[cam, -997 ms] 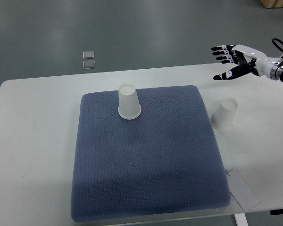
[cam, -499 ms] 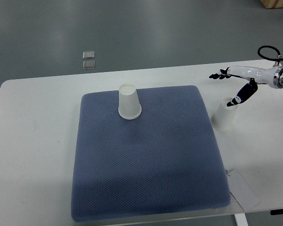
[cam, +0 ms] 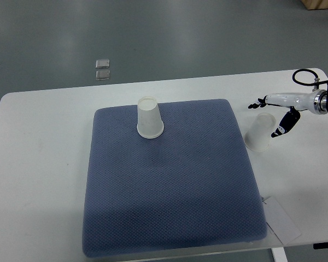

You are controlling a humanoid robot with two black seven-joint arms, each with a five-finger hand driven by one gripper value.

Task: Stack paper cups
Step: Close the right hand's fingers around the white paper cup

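No text, label or number is readable anywhere.

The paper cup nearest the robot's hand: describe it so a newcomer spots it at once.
Find the blue mat on the white table. Just off its right edge, an upside-down paper cup sits on bare tabletop, the right hand straddling it. The other cup stands on the mat.

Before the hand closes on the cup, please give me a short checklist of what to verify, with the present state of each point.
1. Right hand beside the cup on the table: ok, thumb on one side, fingers on the other.
2. Fingers spread and holding nothing: ok.
3. Fingers touching the cup wall: cannot tell.
4. Cup on the mat standing upside down, ready to be stacked on: ok.
5. Path over the blue mat clear: ok.
6. Left hand: not in view.
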